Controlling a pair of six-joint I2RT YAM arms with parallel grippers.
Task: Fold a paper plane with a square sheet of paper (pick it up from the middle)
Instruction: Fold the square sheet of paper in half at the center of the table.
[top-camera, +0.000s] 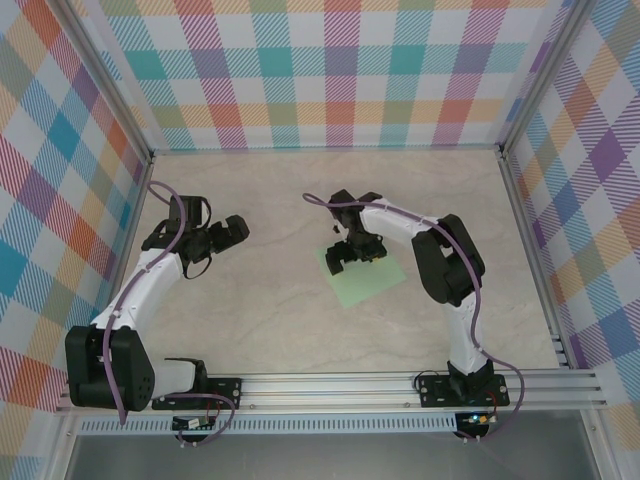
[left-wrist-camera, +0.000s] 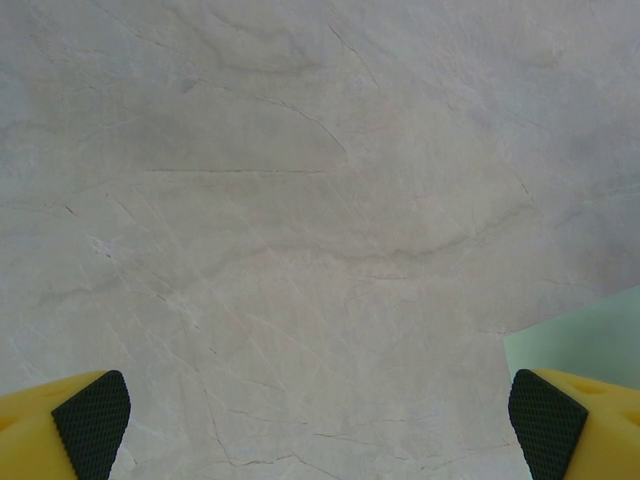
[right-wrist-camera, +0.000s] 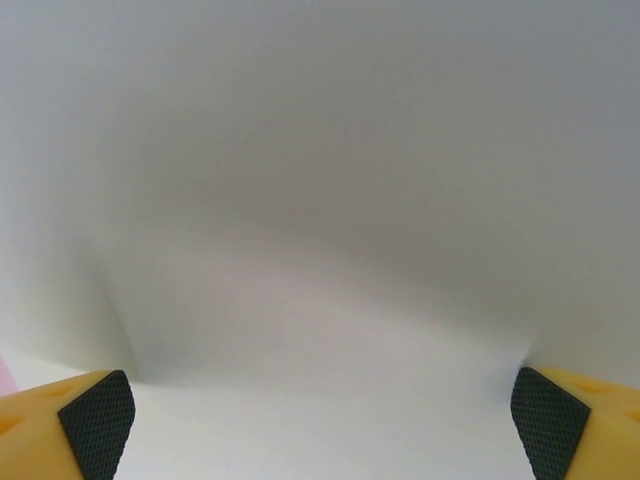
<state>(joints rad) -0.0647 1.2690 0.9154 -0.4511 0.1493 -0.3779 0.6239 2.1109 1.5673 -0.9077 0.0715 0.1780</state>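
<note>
Pale, marble-veined table (top-camera: 280, 330), walled in pastel plaid (top-camera: 300, 70) (aluminium rails (top-camera: 330, 385) along the edges). The square sheet of paper (top-camera: 368, 283) lies mid-table beneath the right gripper (top-camera: 352, 257), whose fingers are spread wide. The left gripper (top-camera: 236, 230), likewise spread, hovers well apart.

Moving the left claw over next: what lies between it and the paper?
Bare tabletop from the left claw to the square sheet of paper, in both the top and left wrist views.
</note>
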